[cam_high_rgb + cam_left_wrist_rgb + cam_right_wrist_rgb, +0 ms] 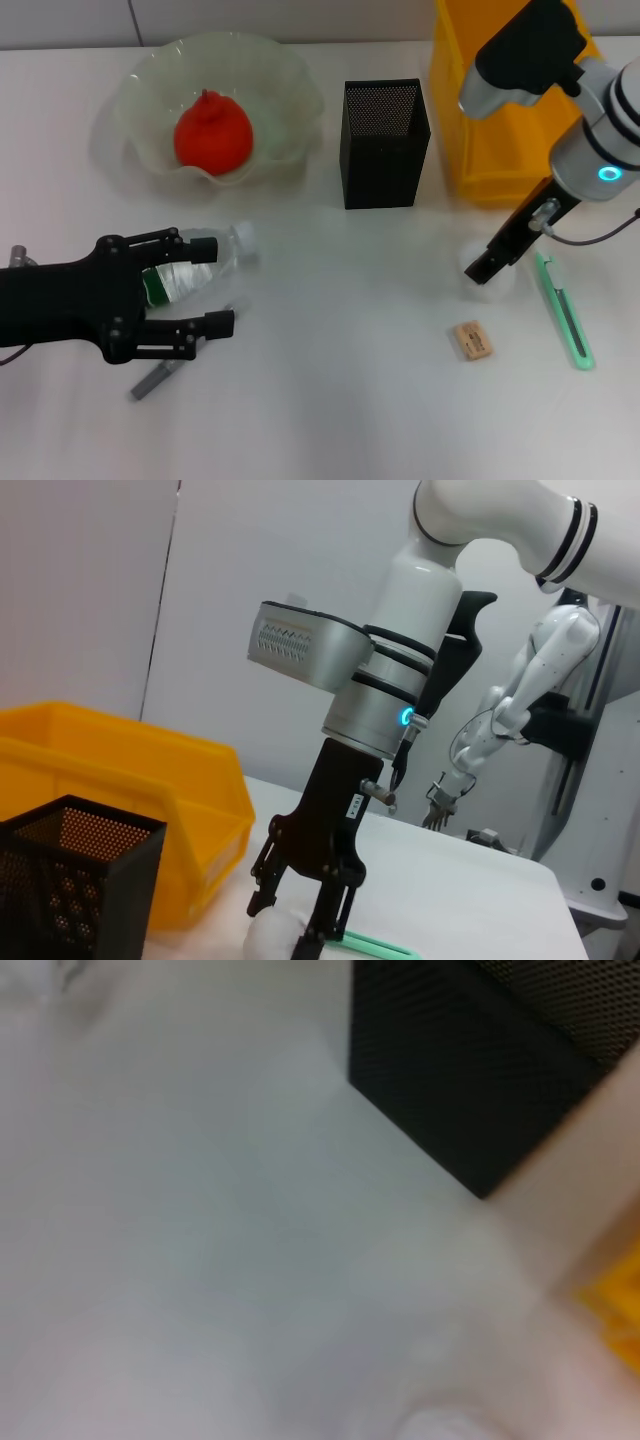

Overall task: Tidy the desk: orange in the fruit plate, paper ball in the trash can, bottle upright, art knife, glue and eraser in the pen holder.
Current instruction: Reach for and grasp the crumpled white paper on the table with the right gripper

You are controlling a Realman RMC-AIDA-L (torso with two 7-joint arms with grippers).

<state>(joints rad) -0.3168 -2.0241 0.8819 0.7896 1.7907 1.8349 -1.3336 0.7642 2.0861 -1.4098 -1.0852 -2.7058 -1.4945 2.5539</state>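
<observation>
Open desk [340,400] fills the lower centre. My right gripper [483,272] straddles the paper ball [490,285], fingers parted; my left gripper [205,285], wide open, hovers above the bottle [195,265].

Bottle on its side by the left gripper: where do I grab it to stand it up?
Grip the bottle across its clear mid-body, coming from above. It lies flat, cap pointing toward the pen holder, and the left gripper is open well above it.

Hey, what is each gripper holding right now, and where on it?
Left gripper is open above the lying bottle, not yet clamped. Right gripper straddles the paper ball on its sides; a firm grip cannot be told.
</observation>
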